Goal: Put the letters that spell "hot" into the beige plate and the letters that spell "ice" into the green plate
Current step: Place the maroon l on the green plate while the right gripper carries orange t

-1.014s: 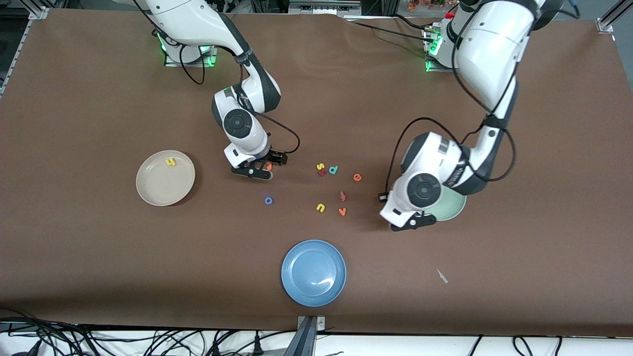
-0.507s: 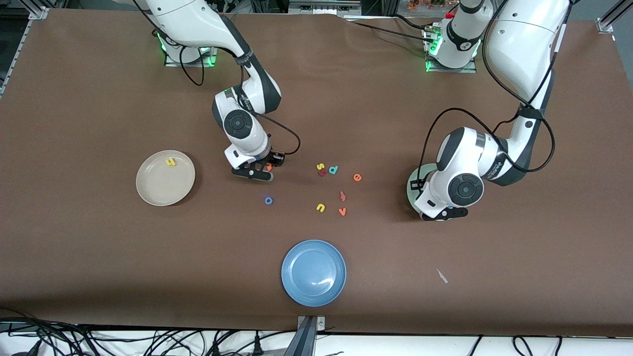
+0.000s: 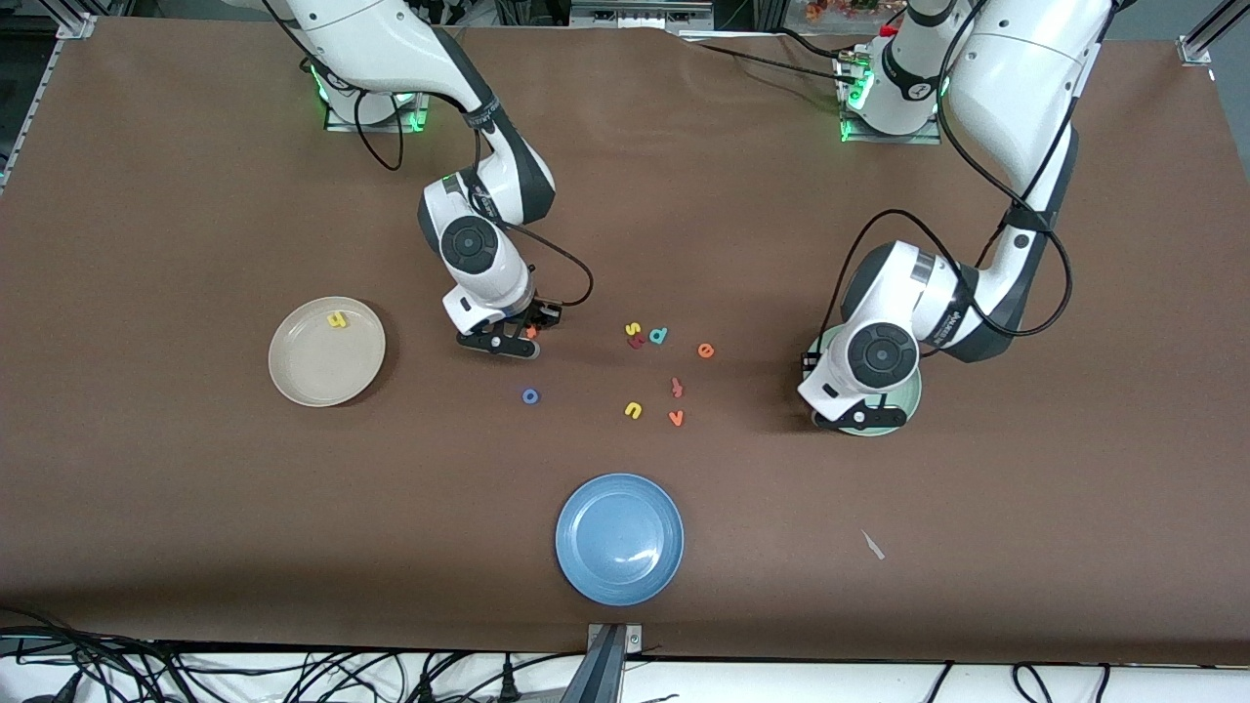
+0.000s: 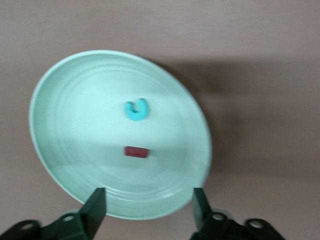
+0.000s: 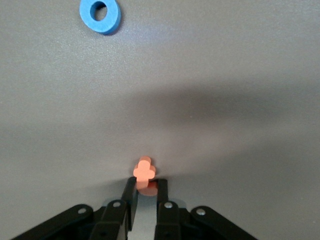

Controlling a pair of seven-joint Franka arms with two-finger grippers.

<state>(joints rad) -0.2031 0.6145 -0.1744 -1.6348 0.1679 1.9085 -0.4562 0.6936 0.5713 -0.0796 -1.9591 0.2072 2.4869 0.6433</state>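
Note:
My right gripper (image 3: 516,340) (image 5: 146,189) is shut on the orange t (image 3: 532,331) (image 5: 144,171), low at the table surface. The blue o (image 3: 530,395) (image 5: 100,14) lies on the table nearer the front camera. The yellow h (image 3: 337,319) rests in the beige plate (image 3: 312,379). My left gripper (image 3: 861,418) (image 4: 147,206) hangs open over the green plate (image 3: 908,398) (image 4: 75,125). In that plate lie the teal c (image 4: 136,109) and the dark red i (image 4: 136,152). The orange e (image 3: 705,350) lies on the table between the two arms.
Loose letters lie mid-table: a yellow s (image 3: 633,328), a teal d (image 3: 658,336), a pinkish-red letter (image 3: 677,388), a yellow u (image 3: 633,410) and an orange v (image 3: 676,418). A blue plate (image 3: 619,538) sits near the front edge.
My right gripper has shut on the orange t. My left gripper has moved in over the green plate and opened, and the dark red i now lies in the plate.

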